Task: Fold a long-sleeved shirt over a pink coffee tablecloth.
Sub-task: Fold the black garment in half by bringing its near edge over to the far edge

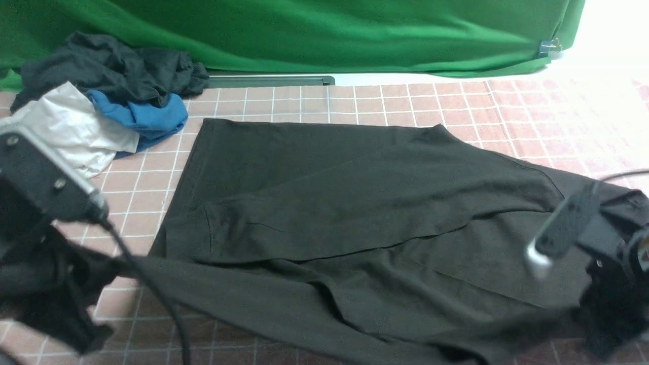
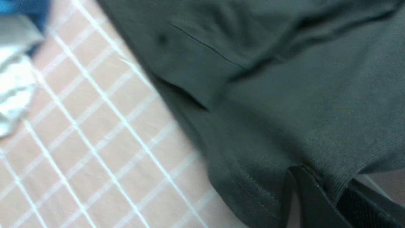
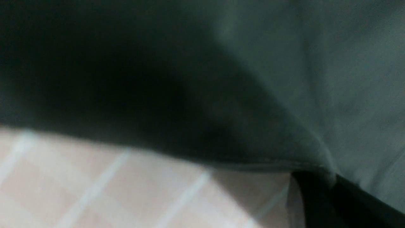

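- One long-sleeved shirt (image 1: 355,203), black, lies spread across the middle of the front view on the one pink coffee tablecloth (image 1: 405,101), with one sleeve folded across its body
- Two grippers are in view: the left gripper (image 1: 114,266), lower left, is closed on the shirt's near edge, and the cloth runs taut from it
- The right gripper (image 1: 590,317), lower right and blurred, is pinched on the shirt's hem
- One heap of garments (image 1: 111,96) sits upper left, three pieces: dark grey, blue, white
- One green backdrop cloth (image 1: 329,30) runs along the top
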Tool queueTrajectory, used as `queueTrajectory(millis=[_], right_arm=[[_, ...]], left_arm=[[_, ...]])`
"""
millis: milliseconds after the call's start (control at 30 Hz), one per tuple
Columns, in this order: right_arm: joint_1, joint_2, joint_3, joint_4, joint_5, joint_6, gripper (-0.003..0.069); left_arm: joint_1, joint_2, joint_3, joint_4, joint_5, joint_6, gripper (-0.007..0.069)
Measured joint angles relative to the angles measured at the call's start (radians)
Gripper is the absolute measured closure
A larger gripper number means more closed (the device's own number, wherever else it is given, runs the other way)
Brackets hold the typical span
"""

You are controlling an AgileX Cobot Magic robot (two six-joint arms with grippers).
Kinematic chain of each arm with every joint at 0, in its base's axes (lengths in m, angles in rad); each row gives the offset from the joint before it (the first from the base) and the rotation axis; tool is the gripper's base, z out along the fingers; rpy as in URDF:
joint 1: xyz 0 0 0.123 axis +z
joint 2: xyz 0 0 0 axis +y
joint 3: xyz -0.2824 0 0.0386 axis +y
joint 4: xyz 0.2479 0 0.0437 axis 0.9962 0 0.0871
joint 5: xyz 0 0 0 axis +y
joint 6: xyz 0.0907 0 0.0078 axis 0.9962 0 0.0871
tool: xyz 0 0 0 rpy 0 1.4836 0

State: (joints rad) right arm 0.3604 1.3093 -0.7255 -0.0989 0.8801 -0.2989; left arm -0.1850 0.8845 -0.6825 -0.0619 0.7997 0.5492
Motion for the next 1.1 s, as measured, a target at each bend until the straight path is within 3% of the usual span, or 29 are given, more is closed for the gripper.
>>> queueTrajectory(millis=[233, 367, 633, 900, 1100], right_arm=[[-0.134, 0.09, -0.095, 0.0, -0.112, 0.052, 0.0633], [-0.175, 0.165, -0.177, -0.001, -0.151, 0.04, 0.0633], [-0.25, 0.336, -0.365, 0.0, -0.183, 0.03, 0.0633], [-0.284, 0.451, -0.493, 0.014, -0.238, 0.029, 0.0633], [-0.287, 0.562, -0.594, 0.014, -0.296, 0.029, 0.0633]], left_arm=[[0.0, 0.296, -0.055, 0.087, -0.253, -0.082, 0.0596], [0.0, 0.499, -0.187, 0.117, -0.353, -0.107, 0.0596], [0.056, 0.828, -0.512, 0.119, -0.32, -0.109, 0.0596], [0.096, 0.974, -0.674, 0.102, -0.31, -0.107, 0.0596], [0.097, 1.065, -0.766, 0.171, -0.326, -0.104, 0.0596]])
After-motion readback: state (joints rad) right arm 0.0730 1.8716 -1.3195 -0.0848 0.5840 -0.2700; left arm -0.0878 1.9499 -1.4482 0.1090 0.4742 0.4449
